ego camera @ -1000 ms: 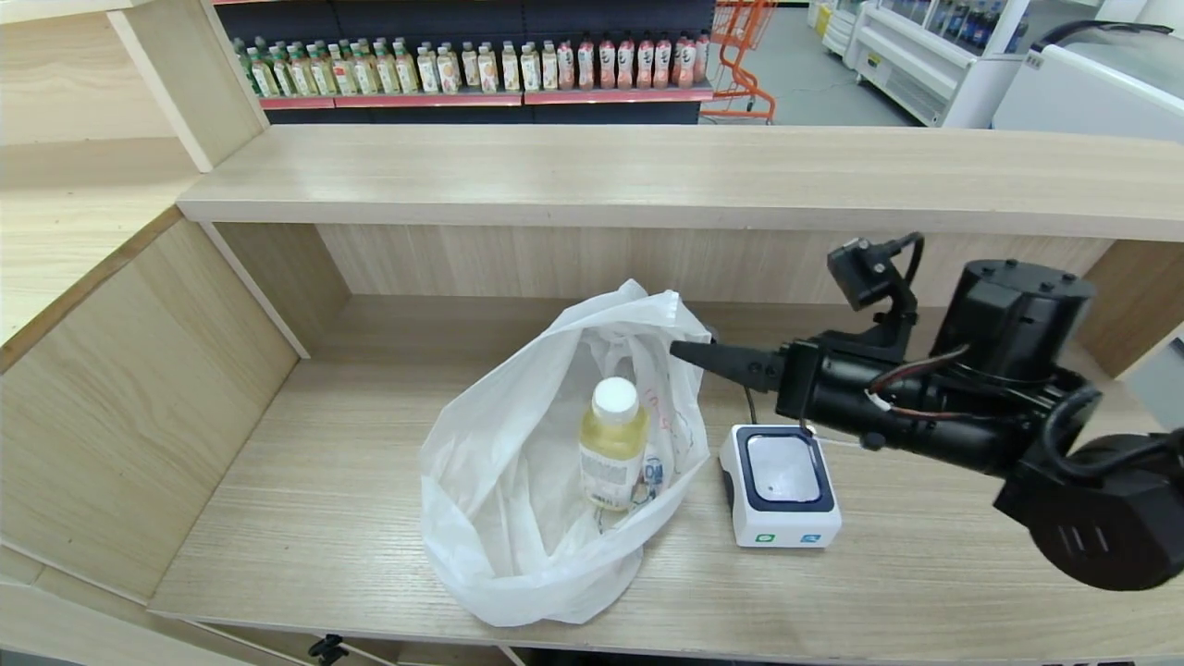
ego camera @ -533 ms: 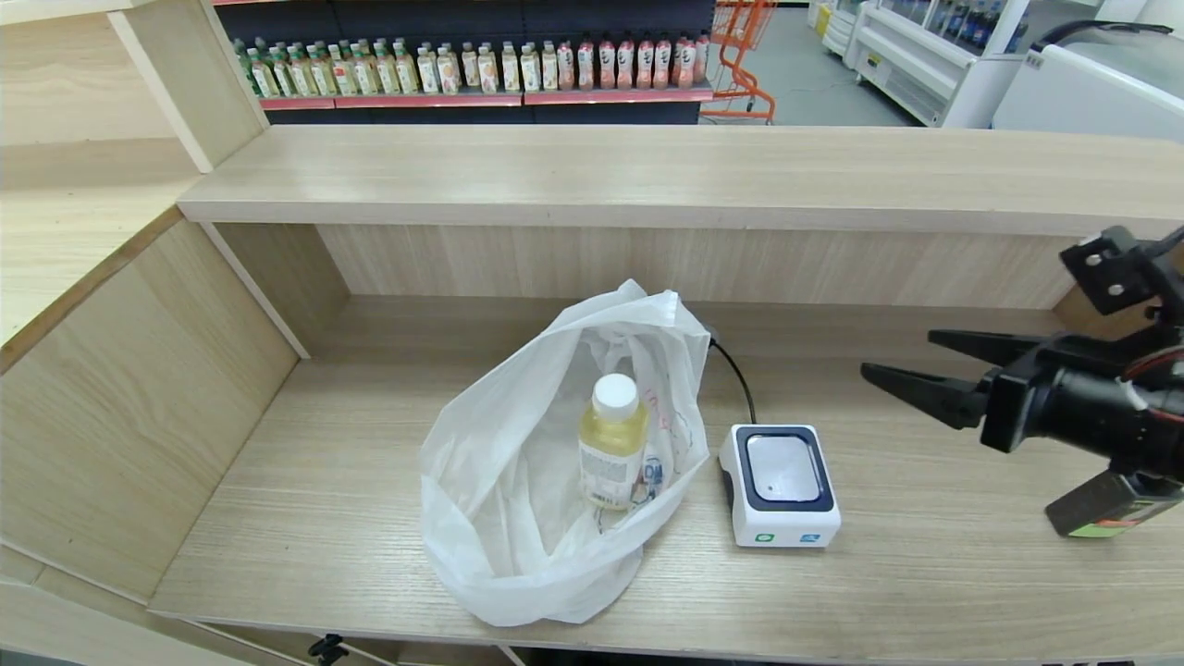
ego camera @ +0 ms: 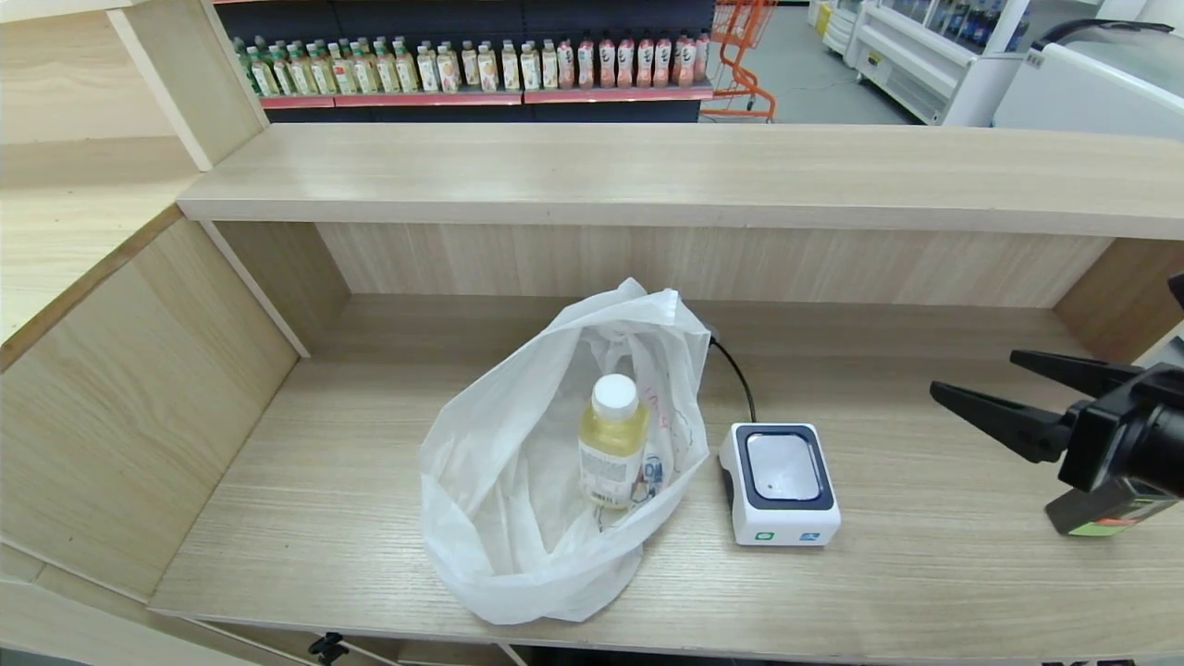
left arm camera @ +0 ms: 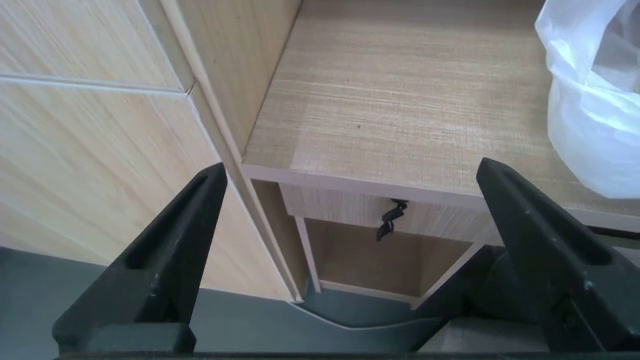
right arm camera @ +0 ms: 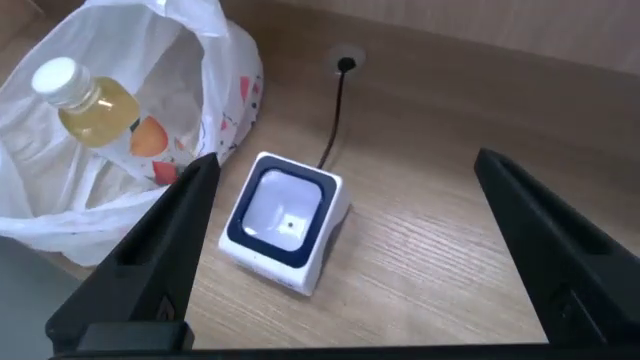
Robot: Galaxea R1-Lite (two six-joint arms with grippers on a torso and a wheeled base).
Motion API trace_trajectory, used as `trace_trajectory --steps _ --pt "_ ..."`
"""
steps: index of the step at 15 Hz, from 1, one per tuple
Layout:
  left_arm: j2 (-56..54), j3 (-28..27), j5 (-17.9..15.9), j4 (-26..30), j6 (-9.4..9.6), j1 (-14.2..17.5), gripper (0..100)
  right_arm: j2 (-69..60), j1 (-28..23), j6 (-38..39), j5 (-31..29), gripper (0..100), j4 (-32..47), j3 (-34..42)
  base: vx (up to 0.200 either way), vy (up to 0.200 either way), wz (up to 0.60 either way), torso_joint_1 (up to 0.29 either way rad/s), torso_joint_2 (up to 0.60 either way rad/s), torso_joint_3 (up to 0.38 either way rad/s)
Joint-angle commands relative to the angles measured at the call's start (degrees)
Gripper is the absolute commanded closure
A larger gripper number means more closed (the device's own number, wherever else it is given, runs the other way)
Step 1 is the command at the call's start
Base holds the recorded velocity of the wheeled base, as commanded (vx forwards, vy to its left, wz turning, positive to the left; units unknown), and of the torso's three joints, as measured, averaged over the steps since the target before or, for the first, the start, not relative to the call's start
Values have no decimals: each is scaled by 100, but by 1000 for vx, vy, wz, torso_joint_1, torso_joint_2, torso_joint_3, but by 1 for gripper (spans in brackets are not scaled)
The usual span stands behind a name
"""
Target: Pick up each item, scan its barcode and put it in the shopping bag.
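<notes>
One dark item (ego camera: 1105, 507) lies at the right, near our right gripper (ego camera: 973, 373), jaws apart and empty. Grabbed askew, it could slip, or we might hide its barcode from the scanner (ego camera: 779, 481).

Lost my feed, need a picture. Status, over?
Both empty: right gripper open beside scanner, left gripper open at counter's front edge. Bottle standing in bag. Scanner sits between right gripper and bag.

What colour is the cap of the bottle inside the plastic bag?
The round bottle cap is white; head view shows it best.
</notes>
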Motion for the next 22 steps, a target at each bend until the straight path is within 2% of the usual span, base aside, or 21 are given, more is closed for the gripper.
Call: trace_trajectory --steps 1,5,8,15,19,22 --pt "9 0 0 0 4 5 0 -156 1 -9 -56 0 1 118 -200 0 0 17 7 2" --pt "9 0 8 0 -5 5 0 -243 -184 -9 -197 0 98 267 -50 0 0 2 2 2" --pt "9 0 8 0 4 -4 0 -208 -404 -9 -188 0 133 293 0 -200 0 2 -1 4" --pt "9 0 8 0 -5 -4 0 -419 -412 27 -311 0 344 399 0 -200 0 2 3 0" --pt "9 0 8 0 -5 5 0 -577 -333 334 -294 0 432 337 0 -200 0 5 0 2" --pt "9 0 8 0 -5 5 0 -894 -280 405 -276 0 924 337 0 -200 0 -2 2 4"
